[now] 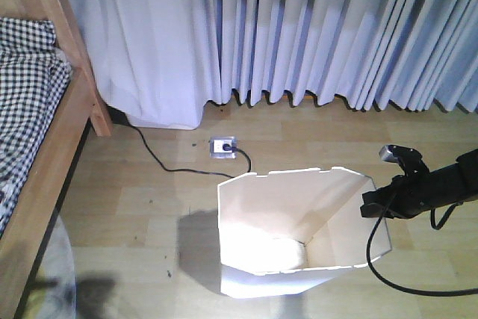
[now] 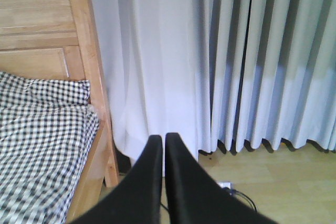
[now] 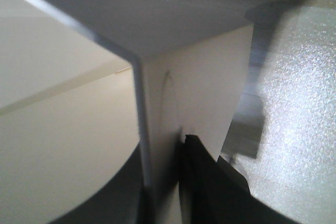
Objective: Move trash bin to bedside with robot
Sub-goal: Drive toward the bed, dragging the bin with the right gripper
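Observation:
The white trash bin [image 1: 299,229] stands on the wooden floor with its cream inside showing. It is right of the bed [image 1: 46,166], which has a light wooden frame and black-and-white checked bedding [image 1: 22,87]. A stretch of floor lies between bin and bed. My right gripper [image 1: 371,207] is shut on the bin's right rim. In the right wrist view the bin wall [image 3: 205,77] runs between the jaws of the right gripper [image 3: 164,153], one black finger [image 3: 197,182] outside it. My left gripper [image 2: 160,139] is shut and empty, held in the air facing the bed [image 2: 86,103] and curtain.
Pale pleated curtains [image 1: 314,28] hang along the back wall. A white power strip [image 1: 222,145] lies on the floor behind the bin, and its black cable [image 1: 160,162] runs toward the bed corner. A blurred grey round shape [image 1: 52,274] sits at the lower left.

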Tool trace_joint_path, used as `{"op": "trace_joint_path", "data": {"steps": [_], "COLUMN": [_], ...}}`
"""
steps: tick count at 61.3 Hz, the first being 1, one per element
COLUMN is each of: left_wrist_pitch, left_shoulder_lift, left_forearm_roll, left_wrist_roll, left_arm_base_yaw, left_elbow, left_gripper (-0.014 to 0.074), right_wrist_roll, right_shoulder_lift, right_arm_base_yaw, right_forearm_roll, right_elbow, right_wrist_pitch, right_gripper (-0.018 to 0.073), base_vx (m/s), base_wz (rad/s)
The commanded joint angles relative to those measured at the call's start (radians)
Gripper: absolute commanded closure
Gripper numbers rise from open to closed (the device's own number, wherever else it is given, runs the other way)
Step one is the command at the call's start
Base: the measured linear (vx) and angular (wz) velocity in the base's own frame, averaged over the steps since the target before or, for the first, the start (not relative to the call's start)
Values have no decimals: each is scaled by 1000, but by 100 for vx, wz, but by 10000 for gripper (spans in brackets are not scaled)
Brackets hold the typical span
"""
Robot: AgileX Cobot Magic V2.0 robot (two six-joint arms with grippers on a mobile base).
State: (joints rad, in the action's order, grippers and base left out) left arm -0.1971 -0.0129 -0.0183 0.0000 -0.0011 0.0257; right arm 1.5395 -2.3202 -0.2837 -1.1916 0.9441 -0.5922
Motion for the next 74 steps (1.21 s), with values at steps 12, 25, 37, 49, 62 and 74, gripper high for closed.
{"op": "trace_joint_path", "data": {"steps": [12,25,37,49,62,74], "left_wrist_pitch": [68,68,68,68,68,68], "left_shoulder_lift": [-14,-14,-14,-14,-14,-14], "left_forearm_roll": [4,4,4,4,4,4], "left_wrist_roll": [0,0,0,0,0,0], "left_arm_base_yaw": [-2,-2,-2,-2,-2,-2], "left_elbow": [19,19,19,19,19,19], "left_gripper": [603,603,603,603,603,603], "right_wrist_roll": [-2,-2,-2,-2,-2,-2], "right_shoulder_lift": [69,69,69,69,69,69], "right_arm_base_yaw": [-4,-4,-4,-4,-4,-4], "right_forearm_roll": [-62,-62,-62,-62,-62,-62], "right_elbow": [12,12,12,12,12,12], "right_wrist_pitch": [-211,-211,-211,-211,-208,-208], "right_gripper": [564,564,564,564,564,564], "base_vx": [22,21,20,18,17,15], "base_wz": [-2,1,2,2,2,2]}}
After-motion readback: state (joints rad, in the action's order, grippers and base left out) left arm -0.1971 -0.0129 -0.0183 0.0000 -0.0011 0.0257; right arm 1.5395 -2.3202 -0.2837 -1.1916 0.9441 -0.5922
